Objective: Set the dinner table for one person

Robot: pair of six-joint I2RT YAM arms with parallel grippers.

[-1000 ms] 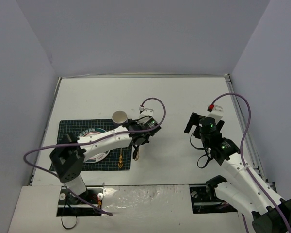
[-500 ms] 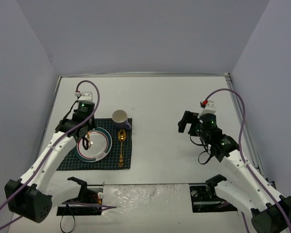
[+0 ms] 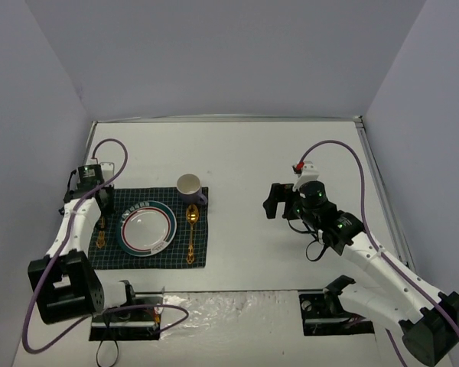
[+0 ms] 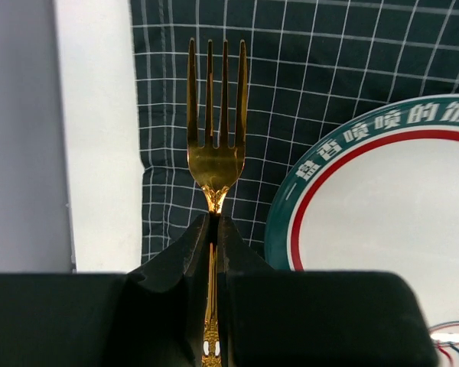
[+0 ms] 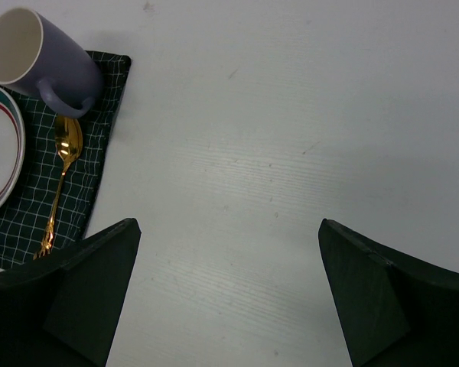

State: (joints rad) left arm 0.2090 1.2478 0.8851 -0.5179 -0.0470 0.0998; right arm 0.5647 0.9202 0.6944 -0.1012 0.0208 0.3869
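While our left gripper [image 4: 214,223] pinches the gold fork [image 4: 214,145] by its neck, closed tight, tines over the checked cloth [image 4: 306,53] left of the plate [image 4: 315,183], its proper side, our right gripper [image 5: 228,229] hangs wide apart, empty, above the white dinner table [image 3: 291,145], out of the way.

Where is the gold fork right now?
In the left wrist view, the fork is clamped in the left gripper, over the checked cloth, left of the plate.

White dinner table [image 3: 275,153], dark green checked cloth [image 3: 176,258] flat on its near-left part.
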